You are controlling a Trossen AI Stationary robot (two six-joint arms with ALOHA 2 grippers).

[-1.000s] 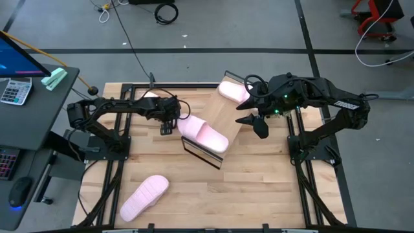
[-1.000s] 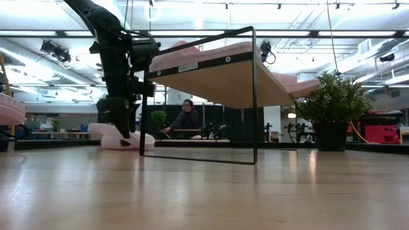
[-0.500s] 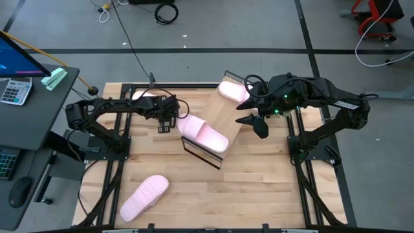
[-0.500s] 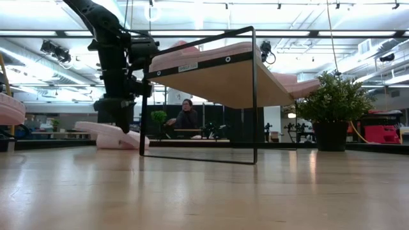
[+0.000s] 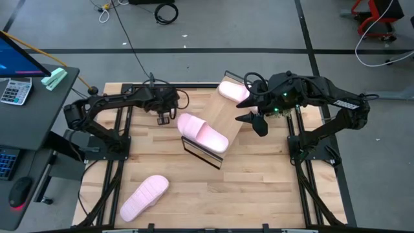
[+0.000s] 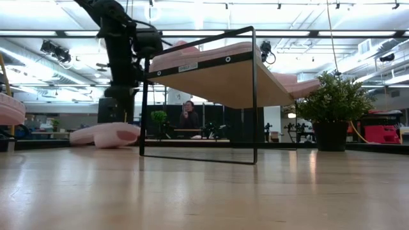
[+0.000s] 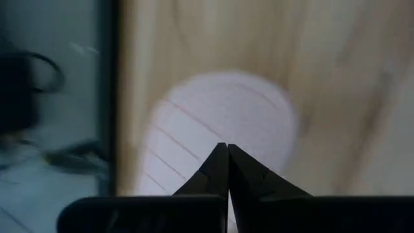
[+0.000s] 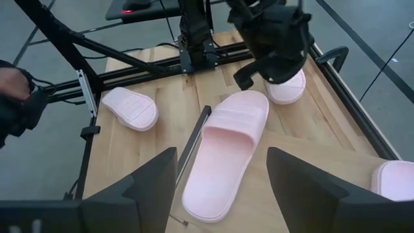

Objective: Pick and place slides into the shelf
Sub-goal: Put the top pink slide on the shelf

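The left gripper (image 5: 163,118), jaws closed and empty, is now raised off the far-left slide (image 6: 105,135), which is left flat on the worktop (image 5: 259,188) beside the shelf (image 5: 223,110). That pick is judged unachieved. The right gripper (image 5: 253,120) is held open over the shelf.

We found the shelf (image 5: 217,133) mid-table (image 5: 259,188), with one slide (image 5: 202,133) on its near left part and another (image 5: 233,90) at its far end. A third slide (image 5: 143,197) lay near left, and a fourth (image 8: 283,87) far left of the shelf.
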